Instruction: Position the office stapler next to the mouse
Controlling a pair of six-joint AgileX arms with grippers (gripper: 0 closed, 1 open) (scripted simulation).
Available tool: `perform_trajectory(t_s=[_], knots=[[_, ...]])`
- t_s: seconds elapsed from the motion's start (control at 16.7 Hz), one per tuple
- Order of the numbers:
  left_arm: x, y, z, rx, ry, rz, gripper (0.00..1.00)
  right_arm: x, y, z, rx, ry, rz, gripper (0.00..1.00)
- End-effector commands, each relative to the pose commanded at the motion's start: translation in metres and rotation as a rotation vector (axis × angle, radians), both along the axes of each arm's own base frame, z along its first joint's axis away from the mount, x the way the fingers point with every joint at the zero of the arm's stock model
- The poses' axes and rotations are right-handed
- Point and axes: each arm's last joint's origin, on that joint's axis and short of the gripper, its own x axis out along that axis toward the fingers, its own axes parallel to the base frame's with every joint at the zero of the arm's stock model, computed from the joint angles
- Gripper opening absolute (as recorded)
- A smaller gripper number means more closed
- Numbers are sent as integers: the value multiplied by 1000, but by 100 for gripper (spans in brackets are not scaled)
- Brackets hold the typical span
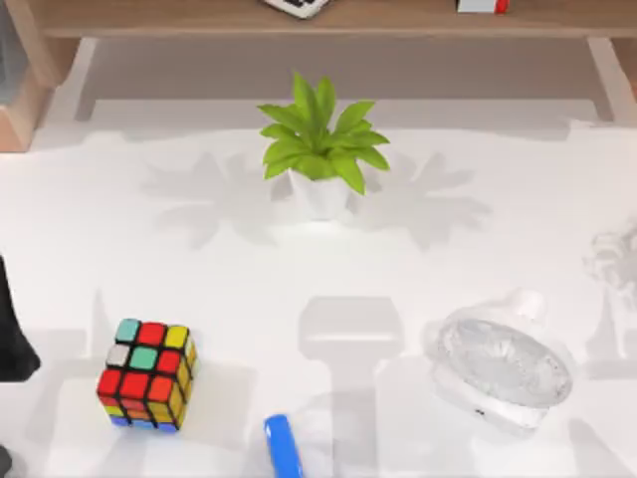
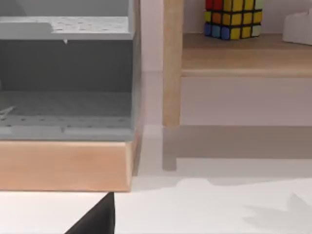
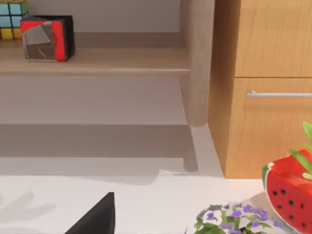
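One blue office stapler (image 1: 282, 445) is lying at the table's (image 1: 498, 219) six o'clock edge, with the puzzle cube (image 1: 147, 374) sitting toward its ten o'clock and a clear, mouse-shaped object (image 1: 503, 368) toward its two o'clock. A potted plant (image 1: 318, 149) is standing at twelve o'clock. Whether either pincer is spread or pressed together, I cannot tell.

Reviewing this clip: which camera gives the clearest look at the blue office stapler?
The top view. The office stapler lies at the table's near edge, right of the puzzle cube, its near end cut off by the frame. The left and right wrist views face the wooden shelf and cabinet instead.
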Motion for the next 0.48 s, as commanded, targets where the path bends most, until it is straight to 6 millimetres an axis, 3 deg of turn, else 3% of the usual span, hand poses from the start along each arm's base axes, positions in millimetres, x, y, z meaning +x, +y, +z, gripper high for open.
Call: perform_trajectory(t_s=[0.24, 0.48], knots=[[1, -2, -1, -22, 43, -16, 100, 0, 0, 0, 0, 0, 0, 100], [6, -13, 5, -130, 223, -97, 100, 0, 0, 0, 0, 0, 0, 100]])
